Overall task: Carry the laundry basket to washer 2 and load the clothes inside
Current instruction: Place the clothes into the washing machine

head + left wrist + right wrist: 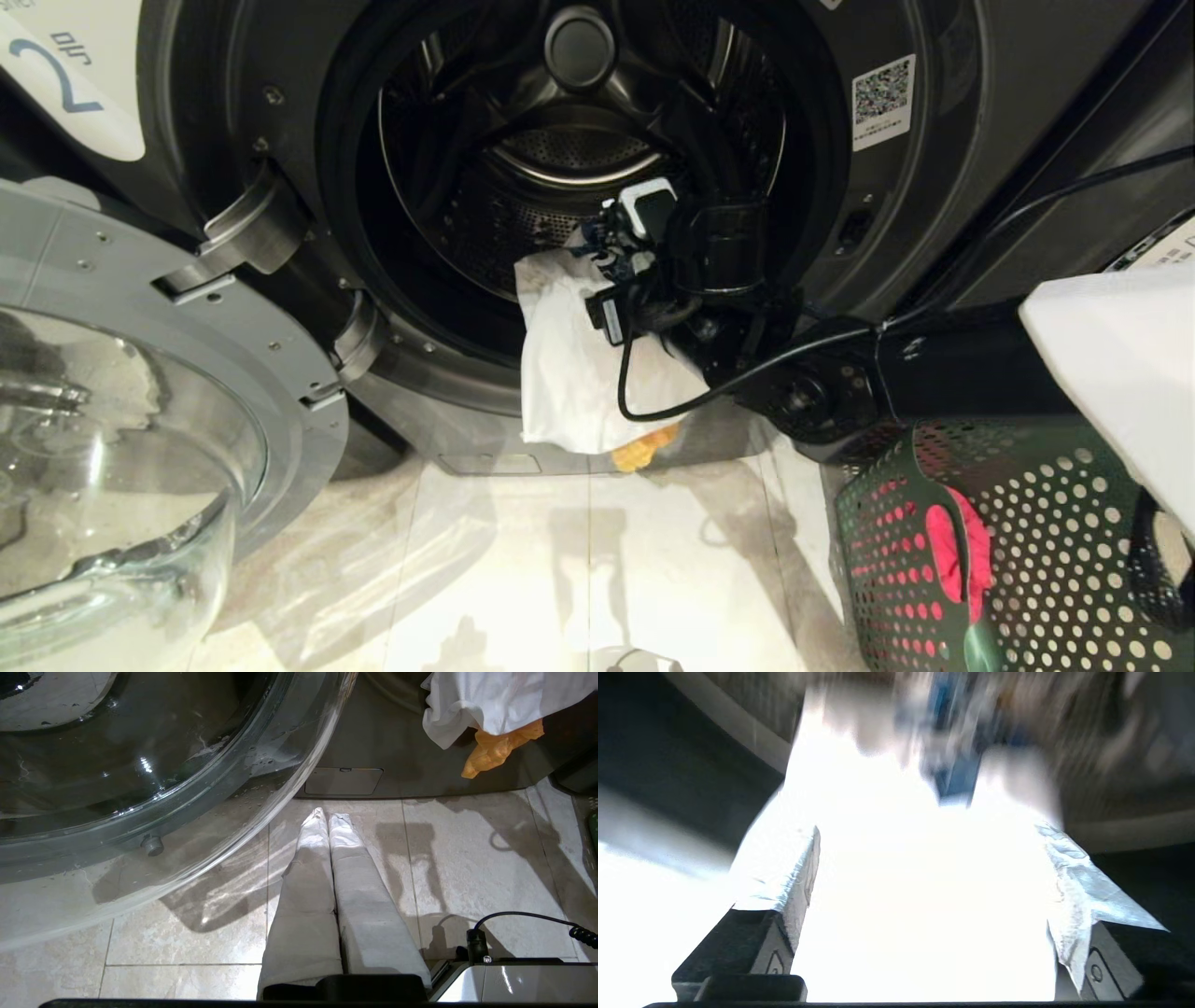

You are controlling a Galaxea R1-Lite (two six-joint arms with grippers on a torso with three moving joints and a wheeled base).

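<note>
Washer 2 [280, 93], dark grey with a "2" label [56, 75], stands with its door swung open. My right gripper [597, 245] is at the drum's mouth, open, jaws wide apart [924, 830] over bright white cloth. The white garment [569, 373] hangs over the drum's lip and down the front, and a yellow-orange garment [644, 453] shows below it. Both also appear in the left wrist view, white [490, 700] and yellow-orange [500, 746]. The green laundry basket [1027, 579] sits on the floor at the lower right with a pink-red garment [952, 551] inside. My left gripper [324, 814] is shut and empty above the floor tiles.
The open door [140, 420] with its glass bowl [140, 788] fills the left side. A black cable [747, 373] loops from the right arm across the washer front. A white surface [1120, 373] covers the right edge. Pale floor tiles [560, 579] lie between door and basket.
</note>
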